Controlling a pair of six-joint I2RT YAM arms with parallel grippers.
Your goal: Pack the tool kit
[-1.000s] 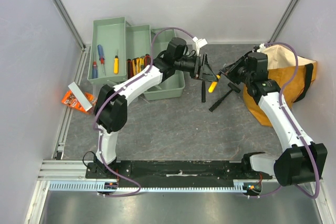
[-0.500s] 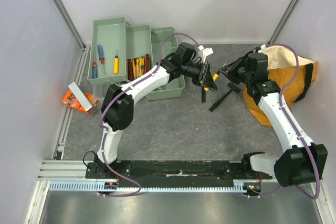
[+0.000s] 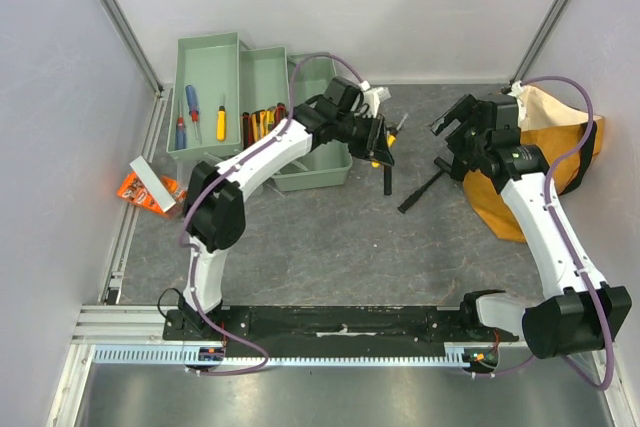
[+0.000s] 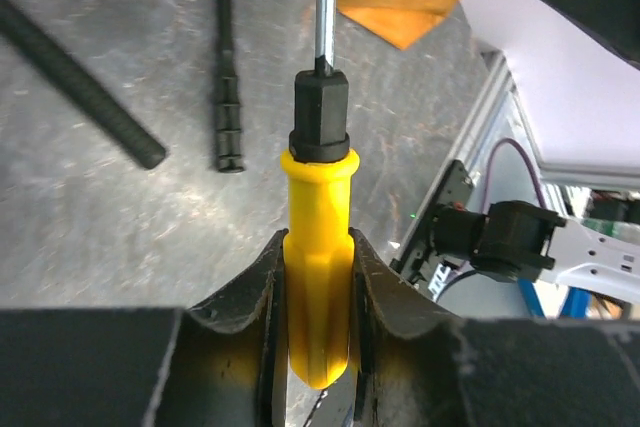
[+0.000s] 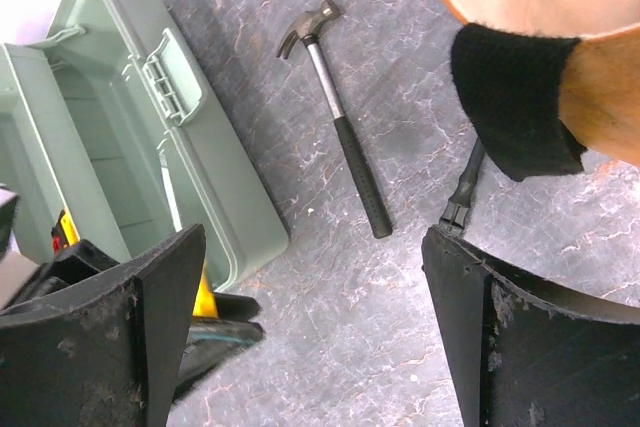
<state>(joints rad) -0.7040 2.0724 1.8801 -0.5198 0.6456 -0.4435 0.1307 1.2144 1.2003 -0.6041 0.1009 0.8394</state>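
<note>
My left gripper is shut on the yellow handle of a screwdriver, whose steel shaft points away toward the orange bag. From above, the left gripper hangs just right of the pale green toolbox. My right gripper stands open and holds nothing, with bare grey floor between its fingers. A hammer and a slim black tool lie on the floor between the arms. Two green trays beside the toolbox hold screwdrivers and red and yellow tools.
An orange-tan fabric bag with black straps stands at the right, close behind my right arm. An orange packet with a grey block lies by the left wall. Metal rails run along the left and near edges.
My right gripper let go of the yellow screwdriver, opened wide and drew back to the right. My left gripper shut on its handle and carried it left toward the toolbox.
</note>
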